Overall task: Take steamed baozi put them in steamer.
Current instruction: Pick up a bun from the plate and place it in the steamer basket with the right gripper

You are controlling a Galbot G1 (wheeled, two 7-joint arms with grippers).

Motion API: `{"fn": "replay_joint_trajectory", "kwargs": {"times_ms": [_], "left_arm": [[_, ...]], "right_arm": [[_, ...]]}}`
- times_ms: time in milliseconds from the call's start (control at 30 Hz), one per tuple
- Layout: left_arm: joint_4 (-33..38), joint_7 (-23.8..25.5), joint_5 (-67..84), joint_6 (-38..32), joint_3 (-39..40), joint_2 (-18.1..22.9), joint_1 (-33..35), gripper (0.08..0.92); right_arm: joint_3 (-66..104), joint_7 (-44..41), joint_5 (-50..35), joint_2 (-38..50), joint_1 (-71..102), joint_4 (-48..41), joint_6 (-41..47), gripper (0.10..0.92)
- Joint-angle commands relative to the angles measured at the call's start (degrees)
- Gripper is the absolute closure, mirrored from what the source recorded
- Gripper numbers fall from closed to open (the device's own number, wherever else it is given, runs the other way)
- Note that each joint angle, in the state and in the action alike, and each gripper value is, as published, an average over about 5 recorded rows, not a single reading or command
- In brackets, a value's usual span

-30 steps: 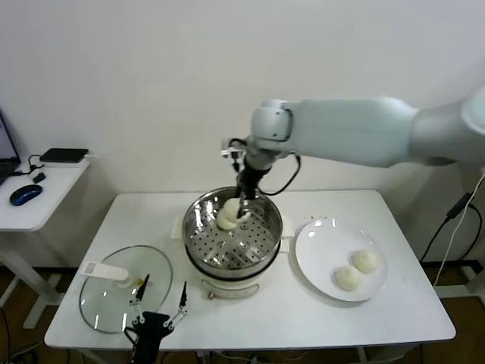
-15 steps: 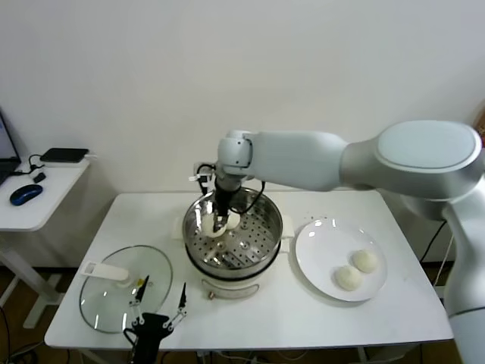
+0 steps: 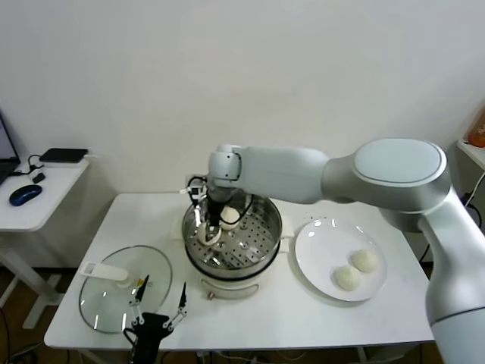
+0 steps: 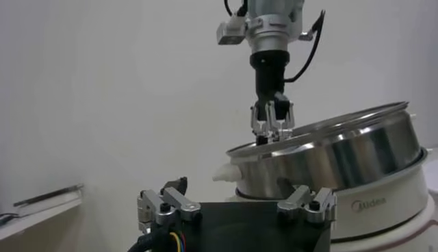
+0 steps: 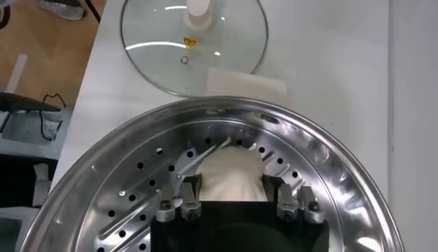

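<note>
Since the earlier frame the right gripper (image 3: 210, 227) has travelled left and down into the steamer (image 3: 269, 227), carrying a steamed baozi (image 5: 231, 177). Its fingers pinch the bun, which sits directly below them, over the perforated floor at the left side. One bun (image 3: 229, 215) lies beside it; two (image 3: 357, 270) remain on the plate (image 3: 314, 254). The left gripper (image 3: 161, 312) idles spread, near the table edge. The cooker base (image 4: 397, 205) reads "Midea".

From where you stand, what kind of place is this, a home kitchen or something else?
Probably a lab or office set up as a cooking test, not a kitchen: a plain white table against a bare wall, a side desk with a computer mouse, and only a steamer and plate.
</note>
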State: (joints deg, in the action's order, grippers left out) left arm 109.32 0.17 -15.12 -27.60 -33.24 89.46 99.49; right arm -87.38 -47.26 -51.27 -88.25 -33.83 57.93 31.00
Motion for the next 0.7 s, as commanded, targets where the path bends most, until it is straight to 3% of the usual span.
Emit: {"fn": "replay_joint_trajectory", "kwargs": {"times_ms": [33,467,700], "left_arm": [[0.3,0.0,-0.1,0.0,0.1,0.1,0.1,0.177],[0.4,0.0,-0.2,-0.1,0.3,0.2,0.2,0.177],[0.8,0.0,-0.3,-0.1,0.3,0.2,0.3,0.177]], "right_arm": [[0.4,0.2,0.3,-0.6,0.5,-0.7,0.0,0.411],[-0.8,1.6,-1.0,1.0,-1.8,1.9,-0.1,0.393],[-1.3,2.4,-3.5,4.1,-4.7,5.0,0.1,0.232]]}}
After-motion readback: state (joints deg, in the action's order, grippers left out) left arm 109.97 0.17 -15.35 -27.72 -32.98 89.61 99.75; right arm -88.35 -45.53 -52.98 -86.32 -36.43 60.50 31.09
